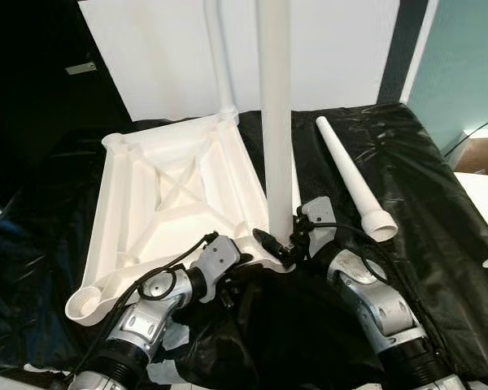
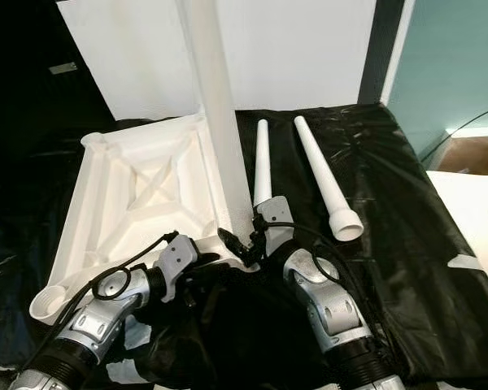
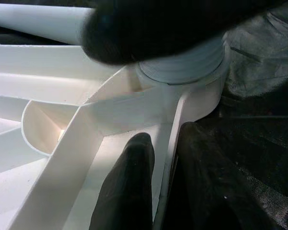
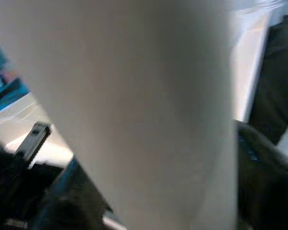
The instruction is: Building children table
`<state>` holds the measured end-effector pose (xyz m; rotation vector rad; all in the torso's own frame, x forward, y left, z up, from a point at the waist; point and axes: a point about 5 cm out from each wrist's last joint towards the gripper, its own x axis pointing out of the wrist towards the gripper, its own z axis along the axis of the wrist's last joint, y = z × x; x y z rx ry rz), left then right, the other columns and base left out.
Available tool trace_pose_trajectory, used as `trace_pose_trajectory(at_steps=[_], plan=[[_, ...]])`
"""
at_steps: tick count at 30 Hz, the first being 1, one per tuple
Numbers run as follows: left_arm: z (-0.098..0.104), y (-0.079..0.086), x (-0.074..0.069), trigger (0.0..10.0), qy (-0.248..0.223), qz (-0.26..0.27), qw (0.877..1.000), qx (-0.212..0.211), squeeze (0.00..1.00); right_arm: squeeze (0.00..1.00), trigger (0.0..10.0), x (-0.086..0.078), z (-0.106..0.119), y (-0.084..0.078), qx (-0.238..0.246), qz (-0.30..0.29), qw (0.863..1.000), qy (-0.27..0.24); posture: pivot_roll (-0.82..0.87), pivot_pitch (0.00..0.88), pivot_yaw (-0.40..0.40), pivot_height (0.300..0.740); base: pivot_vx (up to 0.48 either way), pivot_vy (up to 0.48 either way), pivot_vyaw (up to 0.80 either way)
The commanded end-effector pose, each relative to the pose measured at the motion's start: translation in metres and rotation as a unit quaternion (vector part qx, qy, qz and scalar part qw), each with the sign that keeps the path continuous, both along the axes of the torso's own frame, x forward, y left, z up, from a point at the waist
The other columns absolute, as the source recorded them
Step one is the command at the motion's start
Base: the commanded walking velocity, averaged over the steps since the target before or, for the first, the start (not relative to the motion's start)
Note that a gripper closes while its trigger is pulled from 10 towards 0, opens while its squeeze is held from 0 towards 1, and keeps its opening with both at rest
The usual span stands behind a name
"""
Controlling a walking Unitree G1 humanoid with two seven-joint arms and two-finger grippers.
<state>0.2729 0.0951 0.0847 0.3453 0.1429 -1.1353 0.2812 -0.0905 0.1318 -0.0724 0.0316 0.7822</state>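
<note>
The white table top (image 1: 167, 191) lies upside down on black cloth. One white leg (image 1: 275, 122) stands upright in the near right corner socket (image 3: 182, 81). My right gripper (image 1: 281, 246) is shut on this leg just above the socket, and the leg (image 4: 134, 105) sits between its dark fingers. My left gripper (image 3: 165, 191) is shut on the table top's rim (image 3: 169, 143) beside that socket, one finger (image 3: 127, 187) inside the rim and one outside. A second leg (image 1: 219, 57) stands in the far corner socket. Two loose legs (image 2: 262, 162) (image 2: 321, 175) lie on the cloth to the right.
A white panel (image 1: 163, 57) leans upright behind the table top. The black cloth (image 1: 423, 187) covers the work surface and is bunched between my arms. A teal wall (image 1: 464, 65) and pale floor lie at the right. The near left corner socket (image 1: 85, 305) is open.
</note>
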Motion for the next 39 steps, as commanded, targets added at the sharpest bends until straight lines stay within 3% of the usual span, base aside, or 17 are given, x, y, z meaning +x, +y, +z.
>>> trace_pose_trajectory(at_steps=[1,7,14,15,16,17,24,31,33,34,36,39], plan=[[-0.019,-0.001,-0.013,10.0,0.053,-0.049,0.997,0.028,0.0,0.0,10.0,-0.002,0.003,-0.001,-0.006,0.046,0.999,-0.001,0.01,0.0,0.102,0.74,0.0,0.0,0.0],[-0.019,-0.002,-0.012,10.0,0.05,-0.049,0.997,0.03,0.0,0.0,10.0,0.018,0.021,-0.03,-0.058,0.089,0.994,-0.039,0.01,0.0,0.1,0.74,0.0,0.0,0.0],[-0.019,-0.002,-0.011,10.0,0.048,-0.049,0.997,0.031,0.0,0.0,10.0,0.027,0.025,-0.046,-0.105,0.121,0.986,-0.041,0.01,0.0,0.099,0.74,0.0,0.0,0.0],[-0.019,-0.001,-0.011,10.0,0.047,-0.047,0.997,0.033,0.0,0.0,3.5,0.029,0.028,-0.056,-0.138,0.159,0.977,-0.032,0.02,0.0,0.097,0.74,0.0,0.0,0.0],[-0.019,-0.001,-0.011,10.0,0.047,-0.047,0.997,0.033,0.0,0.0,3.5,0.029,0.028,-0.056,-0.138,0.159,0.977,-0.032,0.02,0.0,0.097,0.74,0.0,0.0,0.0],[-0.019,0.0,-0.011,10.0,0.047,-0.045,0.997,0.034,0.0,0.0,0.0,0.03,0.028,-0.06,-0.151,0.176,0.972,-0.024,0.02,0.0,0.094,0.74,0.0,0.0,0.0],[-0.019,0.001,-0.011,10.0,0.046,-0.044,0.997,0.035,0.0,0.0,0.0,0.035,0.027,-0.07,-0.178,0.202,0.963,-0.008,0.03,0.0,0.095,0.74,0.0,0.0,0.0],[-0.019,0.001,-0.011,10.0,0.045,-0.043,0.997,0.034,0.0,0.0,0.0,0.032,0.022,-0.072,-0.172,0.201,0.964,0.005,0.02,0.0,0.097,0.74,0.0,0.0,0.0],[-0.018,0.0,-0.011,10.0,0.046,-0.044,0.997,0.033,0.0,0.0,0.0,0.022,0.01,-0.061,-0.125,0.174,0.977,0.007,0.02,0.0,0.096,0.74,0.0,0.0,0.0],[-0.018,0.0,-0.011,10.0,0.046,-0.044,0.997,0.033,0.0,0.0,0.0,0.022,0.01,-0.061,-0.125,0.174,0.977,0.007,0.02,0.0,0.096,0.74,0.0,0.0,0.0],[-0.018,0.0,-0.011,10.0,0.047,-0.045,0.997,0.032,0.0,0.0,0.0,0.013,0.001,-0.045,-0.064,0.118,0.991,-0.004,0.02,0.0,0.096,0.74,0.0,0.0,0.0],[-0.018,0.0,-0.012,10.0,0.047,-0.045,0.997,0.032,0.0,0.0,0.0,0.006,-0.004,-0.034,-0.02,0.063,0.998,-0.017,0.02,0.0,0.094,0.74,0.0,0.0,0.0]])
